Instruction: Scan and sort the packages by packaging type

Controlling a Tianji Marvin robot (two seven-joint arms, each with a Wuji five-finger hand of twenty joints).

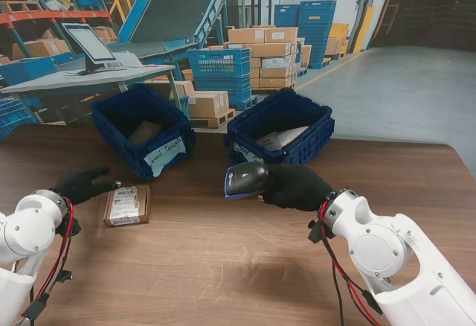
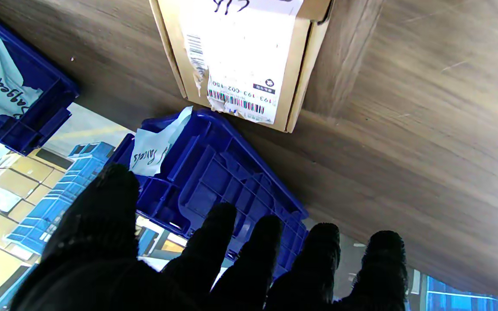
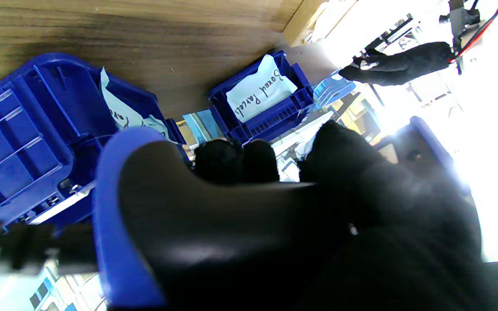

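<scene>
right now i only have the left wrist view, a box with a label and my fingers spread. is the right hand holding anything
Observer: Yes, the right hand is shut on the scanner.
Operator: which way is it aimed
Observer: Its head faces the robot's left, toward the cardboard box lying flat on the table.
Operator: which bin is for boxes
Observer: The left bin; its tag reads "Boxed Parcels" in the right wrist view.

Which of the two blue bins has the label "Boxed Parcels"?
The left blue bin, nearer the left hand, has it. The right blue bin holds a bagged parcel.
</scene>
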